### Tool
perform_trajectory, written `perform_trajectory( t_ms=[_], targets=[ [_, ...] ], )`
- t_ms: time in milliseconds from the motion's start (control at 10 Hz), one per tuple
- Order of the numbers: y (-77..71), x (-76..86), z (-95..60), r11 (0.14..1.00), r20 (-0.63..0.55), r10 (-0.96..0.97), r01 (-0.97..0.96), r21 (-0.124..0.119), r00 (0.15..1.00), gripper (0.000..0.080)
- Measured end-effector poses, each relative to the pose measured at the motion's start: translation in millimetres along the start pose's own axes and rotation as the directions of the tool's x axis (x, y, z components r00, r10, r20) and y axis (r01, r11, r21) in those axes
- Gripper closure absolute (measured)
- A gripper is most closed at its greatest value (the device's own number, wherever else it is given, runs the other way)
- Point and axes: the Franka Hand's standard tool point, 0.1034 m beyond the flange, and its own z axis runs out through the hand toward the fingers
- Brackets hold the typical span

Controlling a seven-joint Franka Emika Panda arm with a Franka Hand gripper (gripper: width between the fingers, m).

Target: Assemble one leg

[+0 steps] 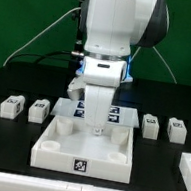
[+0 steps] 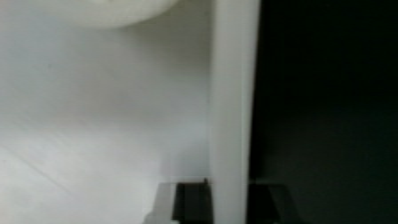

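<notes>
The gripper (image 1: 96,126), low over the tray (image 1: 80,158), is nearly closed. A leg (image 1: 151,124) sits at the tray's two o'clock: likely light, rigid, slick; pinch its flat sides.

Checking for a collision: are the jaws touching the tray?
Cannot tell. In the exterior view the jaws hang low over the tray, white on white, hiding any gap; the wrist view is a blur of white tray and dark table, with dark fingertips at the bottom.

The arm (image 1: 113,31) is hogging the centre of the frame, hanging into the tray (image 1: 79,164). Legs (image 1: 40,106) (image 1: 151,125) are crowding it mid-left and mid-right; dark table (image 1: 16,74) at upper left is lying open.
</notes>
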Motion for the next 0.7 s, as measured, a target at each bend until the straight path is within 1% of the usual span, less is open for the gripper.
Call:
perform_trajectory(
  t_ms=[100,200,300,400,500,600,700],
  targets=[
    [6.2,9.9,-2.4,0.998,0.003,-0.058,0.058,-0.007,0.998,0.0741],
    [15.2,21.6,-5.5,0.997,0.006,-0.078,0.078,-0.009,0.997,0.0741],
    [23.9,29.9,-7.0,0.997,0.008,-0.081,0.081,-0.01,0.997,0.0741],
    [36.4,40.6,-8.3,0.998,0.011,-0.066,0.066,-0.009,0.998,0.0741],
    [50.3,50.1,-9.1,0.998,0.011,-0.059,0.059,-0.015,0.998,0.0741],
    [61.3,55.2,-8.9,0.998,0.013,-0.054,0.054,-0.017,0.998,0.0741],
    [67.4,59.5,-6.9,0.999,0.014,-0.041,0.041,-0.007,0.999,0.0741]
  ],
)
